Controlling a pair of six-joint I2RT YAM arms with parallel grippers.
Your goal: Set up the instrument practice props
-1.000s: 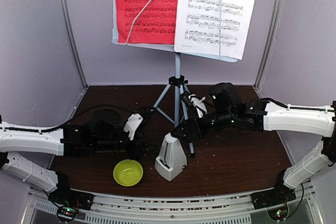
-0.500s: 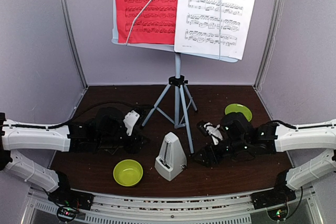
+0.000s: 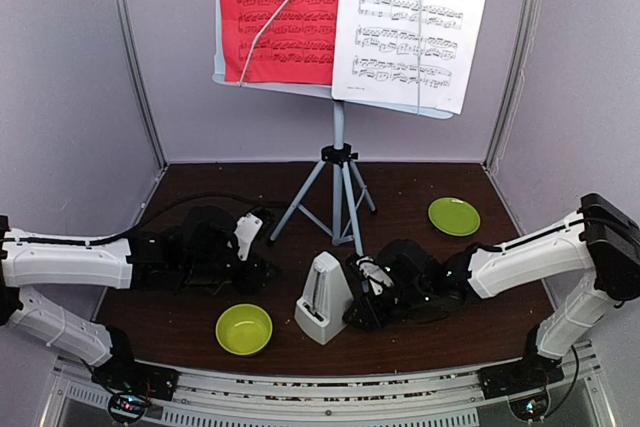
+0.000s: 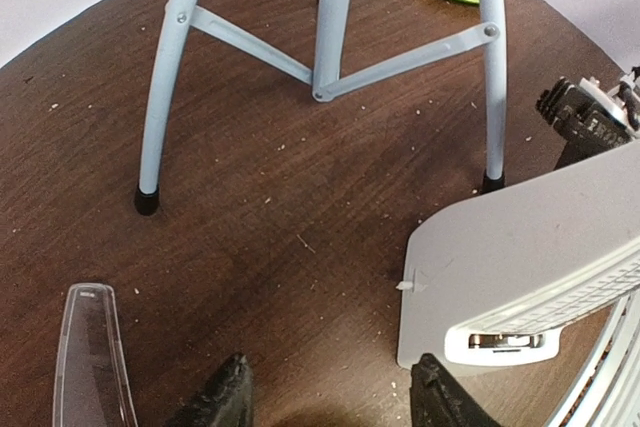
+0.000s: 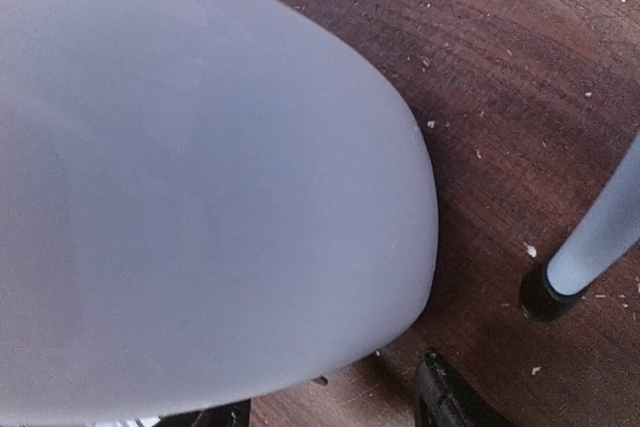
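Standing upright near the front middle of the table [image 3: 430, 187], the metronome [image 3: 325, 299] had its long axis vertical and lay just left of the right gripper [image 3: 362, 292], whose fingers reached round its broad side (whether they pinched it or merely flanked it, I could not tell). The left gripper [image 4: 330, 402] was farther off to the left, jaws spread over bare wood, holding nothing. Crowding was the concern: a leg of the music stand [image 3: 339, 132] came down just beyond the metronome, the lime bowl [image 3: 244, 329] sat near-left of it, and the green plate [image 3: 454, 216] lay well apart, far right.
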